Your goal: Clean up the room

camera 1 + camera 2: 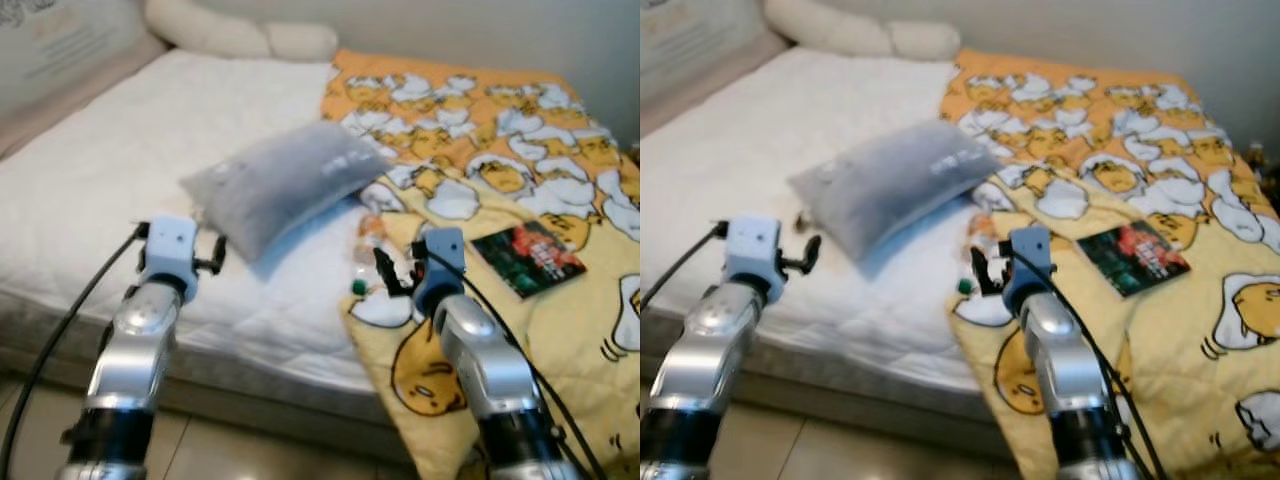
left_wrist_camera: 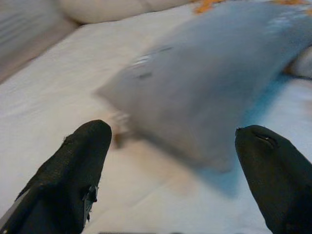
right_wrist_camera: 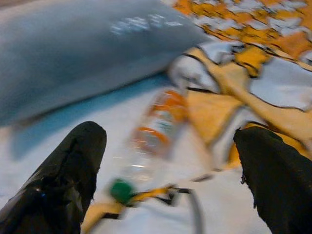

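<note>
A clear plastic bottle (image 3: 151, 136) with an orange label and a green cap lies on the white mattress (image 1: 120, 170), at the edge of the yellow patterned blanket (image 1: 560, 300). My right gripper (image 1: 385, 275) hovers open just in front of the bottle, its fingers (image 3: 63, 180) spread to either side of it. A grey pillow (image 1: 285, 180) lies tilted beside the bottle. My left gripper (image 1: 212, 252) is open, held over the mattress just short of the pillow's near corner. A dark book (image 1: 528, 257) rests on the blanket to the right.
White pillows (image 1: 240, 35) lie along the head of the bed by the wall. The bed's front edge and a tiled floor (image 1: 220, 450) are below my arms. A small brownish object (image 2: 117, 136) sits by the pillow's corner.
</note>
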You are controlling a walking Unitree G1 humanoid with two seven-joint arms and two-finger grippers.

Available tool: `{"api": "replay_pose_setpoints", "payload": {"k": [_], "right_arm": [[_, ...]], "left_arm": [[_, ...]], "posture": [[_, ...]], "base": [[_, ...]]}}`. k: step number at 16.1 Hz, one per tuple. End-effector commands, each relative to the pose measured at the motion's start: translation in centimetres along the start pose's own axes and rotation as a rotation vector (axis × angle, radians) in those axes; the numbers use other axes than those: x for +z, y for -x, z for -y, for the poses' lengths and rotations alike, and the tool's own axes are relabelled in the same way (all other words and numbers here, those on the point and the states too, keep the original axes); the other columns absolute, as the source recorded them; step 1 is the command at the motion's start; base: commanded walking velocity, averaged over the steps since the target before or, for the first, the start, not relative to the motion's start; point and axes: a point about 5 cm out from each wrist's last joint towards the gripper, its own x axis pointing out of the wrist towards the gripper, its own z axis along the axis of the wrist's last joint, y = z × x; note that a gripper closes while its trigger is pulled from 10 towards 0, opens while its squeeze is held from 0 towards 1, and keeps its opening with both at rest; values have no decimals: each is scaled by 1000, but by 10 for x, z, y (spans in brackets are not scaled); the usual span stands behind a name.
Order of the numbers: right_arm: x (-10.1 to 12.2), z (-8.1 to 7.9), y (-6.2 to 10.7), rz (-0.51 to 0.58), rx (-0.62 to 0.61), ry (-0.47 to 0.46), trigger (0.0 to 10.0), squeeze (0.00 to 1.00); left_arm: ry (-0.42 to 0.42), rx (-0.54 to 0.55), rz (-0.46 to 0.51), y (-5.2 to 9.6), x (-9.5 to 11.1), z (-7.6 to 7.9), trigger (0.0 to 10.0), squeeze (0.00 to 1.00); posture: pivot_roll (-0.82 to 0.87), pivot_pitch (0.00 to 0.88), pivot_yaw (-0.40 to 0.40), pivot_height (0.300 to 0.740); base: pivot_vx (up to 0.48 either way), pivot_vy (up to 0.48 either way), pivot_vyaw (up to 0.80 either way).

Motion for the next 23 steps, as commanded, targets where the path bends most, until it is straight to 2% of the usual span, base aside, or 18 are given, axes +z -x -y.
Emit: {"api": "replay_pose_setpoints", "payload": {"k": [1,5,6,9,11,13,15,16,17,18,19,22,23], "right_arm": [[11,-1,-4,30,6,-4,10000,0],[9,-1,-5,24,8,-1,10000,0],[9,-3,-4,22,25,25,10000,0],[7,-7,-3,10,64,37,10000,0],[5,-2,-3,-9,33,11,10000,0],[3,1,-1,-25,43,40,10000,0],[6,10,7,-10,21,-12,10000,0],[6,11,9,6,8,-45,10000,800],[7,11,9,33,12,-93,10000,1000],[3,14,6,10,-11,-65,10000,1000],[-4,23,0,-66,-78,8,10000,1000],[-2,22,-16,-120,-54,-72,10000,1000],[-6,24,-27,-209,-90,-4,10000,1000]], "left_arm": [[-19,6,12,-1,5,-6,10000,0],[-34,9,14,-1,7,-12,10000,0],[-35,8,14,-1,7,-12,10000,0],[-45,-13,10,0,6,-8,10000,0],[-56,-22,11,0,6,-6,10000,0],[-66,-24,12,2,5,-7,10000,0],[-80,-65,16,11,3,-7,10000,0],[-78,-88,18,15,3,-5,10000,0],[-81,-107,18,17,2,-4,10000,0],[-82,-114,15,18,1,-3,10000,0],[-103,-138,7,19,0,-2,10000,0],[-175,-232,-19,21,-1,0,10000,0],[-206,-306,-38,20,-1,1,10000,0]], "posture": [[-49,0,-2,740],[-40,0,-3,740],[-40,0,-3,740],[-44,0,2,740],[-39,0,-1,740],[-35,0,-4,740],[-5,0,-23,740],[5,0,-27,740],[10,0,-28,740],[18,0,-34,740],[35,0,-44,740],[55,0,-57,740],[58,0,-61,740]], "base": [[364,0,0],[360,0,0],[364,0,0],[359,0,800],[351,0,0],[343,0,0],[139,0,0],[0,0,0],[0,0,0],[0,0,0],[0,0,0],[0,0,0],[0,0,0]]}}
